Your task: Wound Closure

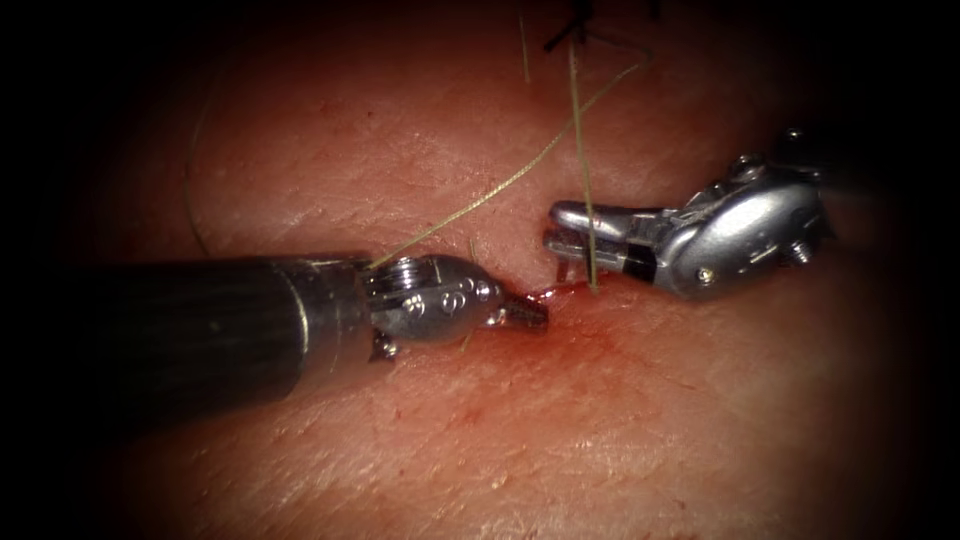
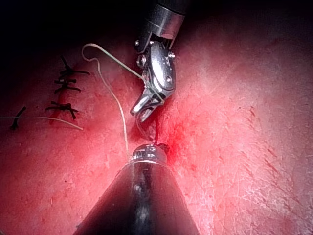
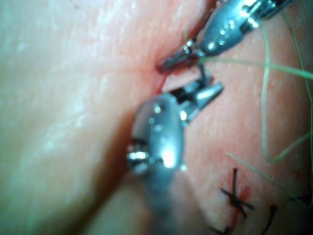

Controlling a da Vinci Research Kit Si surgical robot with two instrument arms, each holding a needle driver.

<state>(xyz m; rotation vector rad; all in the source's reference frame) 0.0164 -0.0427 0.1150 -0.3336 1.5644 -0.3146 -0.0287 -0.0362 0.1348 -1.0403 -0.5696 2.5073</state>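
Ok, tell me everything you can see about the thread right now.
The thread is a thin, pale yellow-green strand lying slack over the tissue. One length slants from the left tool up toward dark finished stitches; another drops straight down across the front of the right tool's jaws to just below them. Loose loops lie near those stitches.

- Tissue (image 1: 300, 170): pink-red, with a fine pale crosshatch of skin creases.
- Red fluid (image 1: 560, 292): a bright, glossy smear along the cut, between the two tool tips.
- Thread (image 1: 500, 190): pale yellow-green (near-white under the light of the left wrist view).
- Left tool (image 1: 520, 315): silver wrist, dark jaw tip, on a matte black shaft.
- Right tool (image 1: 565, 235): polished silver with a black band behind the jaws.
- Earlier stitches (image 2: 66, 90): black knots with short, dark cut ends.
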